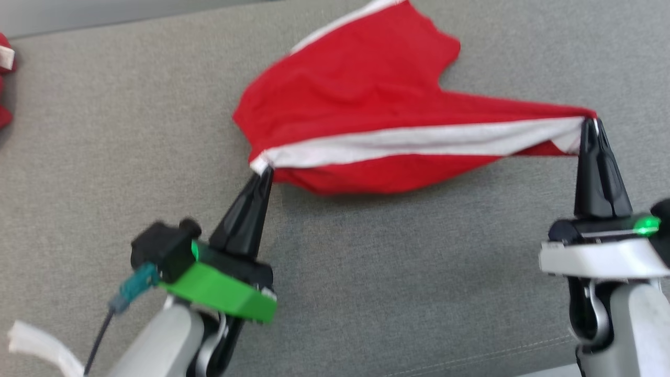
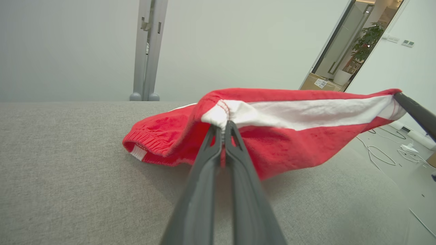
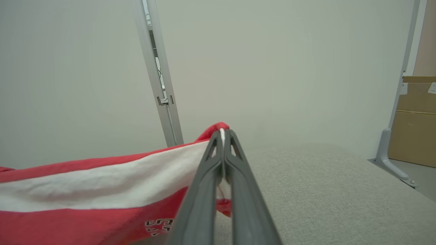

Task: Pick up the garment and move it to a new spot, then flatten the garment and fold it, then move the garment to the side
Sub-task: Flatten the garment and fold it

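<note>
The red shorts [image 1: 356, 89] are stretched out between the two arms. The left gripper [image 1: 266, 172] has its jaws squeezed shut on one end of the white stripe [image 1: 419, 141]. The right gripper [image 1: 590, 124] has its jaws squeezed shut on the other end. That edge is lifted up and pulled tight. The rest of the shorts sags down and rests on the grey worktop [image 1: 392, 272], on the side away from the robot.

What could go wrong? Each pair of jaws holds only a tiny bit of cloth, right at the tips. If the arms pull apart any more, a corner could slip out. That side would flop down in a heap, and the shorts would need grabbing again. If one arm goes faster than the other, the shorts could twist. The part with the stretchy waistband [image 2: 150, 144] is bunched up. If the shorts get laid down like this, those wrinkles may get trapped underneath, and the fold would come out lumpy.
</note>
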You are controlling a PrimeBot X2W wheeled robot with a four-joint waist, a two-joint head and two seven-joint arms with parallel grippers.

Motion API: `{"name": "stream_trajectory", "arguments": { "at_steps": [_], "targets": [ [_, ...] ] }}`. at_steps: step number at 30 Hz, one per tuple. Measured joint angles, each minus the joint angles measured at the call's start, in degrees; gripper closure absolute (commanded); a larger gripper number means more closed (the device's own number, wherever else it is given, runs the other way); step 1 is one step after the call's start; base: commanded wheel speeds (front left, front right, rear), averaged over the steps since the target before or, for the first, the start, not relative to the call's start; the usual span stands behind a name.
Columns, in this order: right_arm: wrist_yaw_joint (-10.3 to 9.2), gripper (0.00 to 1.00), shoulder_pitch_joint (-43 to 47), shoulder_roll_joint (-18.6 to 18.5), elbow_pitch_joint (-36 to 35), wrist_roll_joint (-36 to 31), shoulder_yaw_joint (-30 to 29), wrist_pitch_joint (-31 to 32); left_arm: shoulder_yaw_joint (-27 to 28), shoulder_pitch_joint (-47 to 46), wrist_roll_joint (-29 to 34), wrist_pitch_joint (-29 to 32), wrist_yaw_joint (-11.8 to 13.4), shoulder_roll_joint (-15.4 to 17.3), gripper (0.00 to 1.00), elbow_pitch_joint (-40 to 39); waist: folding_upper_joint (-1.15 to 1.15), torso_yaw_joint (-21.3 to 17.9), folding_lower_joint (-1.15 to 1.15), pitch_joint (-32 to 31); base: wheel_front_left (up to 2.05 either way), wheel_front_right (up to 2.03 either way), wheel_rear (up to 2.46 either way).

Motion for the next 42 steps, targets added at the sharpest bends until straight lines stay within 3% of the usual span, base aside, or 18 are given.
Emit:
{"name": "stream_trajectory", "arguments": {
  "at_steps": [9,16,26,35,42],
  "targets": [
    [0.0,1.0,13.3,-0.02,-8.23,-0.24,-1.65,0.0,-1.81,15.16,-0.93,1.02,4.77,1.82,1.0,-12.56,0.0,0.36,0.0,-6.87,0.0,0.0,0.0],
    [0.0,1.0,14.16,-0.02,-3.54,-3.93,-2.58,0.01,-3.38,17.58,-3.99,2.48,5.47,-0.66,1.0,-11.15,0.0,1.96,0.0,-7.55,0.0,0.0,0.0],
    [0.0,1.0,-0.19,-0.66,8.95,-7.89,-3.01,0.4,-2.46,11.54,-8.17,3.36,5.08,-8.23,1.0,-1.05,0.0,4.92,0.0,-2.78,0.0,0.0,0.0],
    [0.01,1.0,-18.31,-7.35,24.26,-8.06,0.88,3.9,0.66,2.15,-11.32,3.56,5.08,-12.8,1.0,7.45,0.0,8.49,0.0,1.86,0.0,0.0,0.0],
    [0.01,1.0,-30.08,-12.05,37.01,-6.61,6.5,4.87,-0.18,-3.02,-13.74,3.97,4.59,-14.75,1.0,11.89,0.0,11.92,0.0,5.04,0.0,0.0,0.0]
  ]
}}
